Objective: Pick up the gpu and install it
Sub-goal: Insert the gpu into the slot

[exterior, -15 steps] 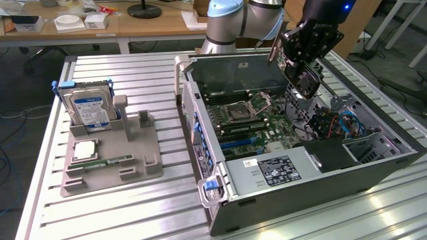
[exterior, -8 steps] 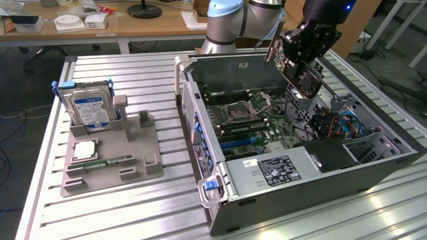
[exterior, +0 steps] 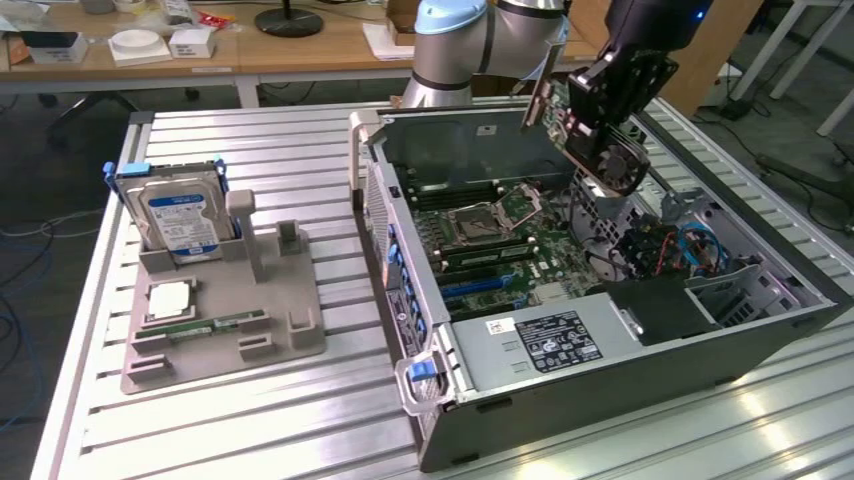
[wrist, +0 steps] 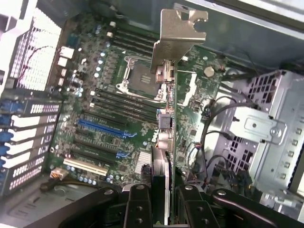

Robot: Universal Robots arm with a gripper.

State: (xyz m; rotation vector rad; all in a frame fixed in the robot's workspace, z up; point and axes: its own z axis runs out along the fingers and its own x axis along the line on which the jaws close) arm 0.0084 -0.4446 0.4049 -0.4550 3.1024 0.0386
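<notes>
My gripper [exterior: 611, 95] is shut on the gpu [exterior: 603, 145], holding it in the air above the open computer case [exterior: 400, 250]. In the exterior view the card hangs tilted over the case's far right part, its black shroud and round fan facing the exterior view's right. The wrist view looks down the gpu [wrist: 170, 137] edge-on, its silver bracket [wrist: 183, 38] at the top of the picture. The black fingers [wrist: 139, 206] clamp it from both sides. Beneath it lies the green motherboard [wrist: 118, 137] with its blue and black expansion slots [wrist: 102, 128].
A grey fixture tray [exterior: 220, 340] on the exterior view's left holds a silver hard drive with a blue label [exterior: 180, 220], a CPU [exterior: 171, 298] and a RAM stick [exterior: 200, 326]. Inside the case are the CPU socket [exterior: 474, 222], a metal drive cage [wrist: 266, 128] and loose cables [exterior: 694, 245].
</notes>
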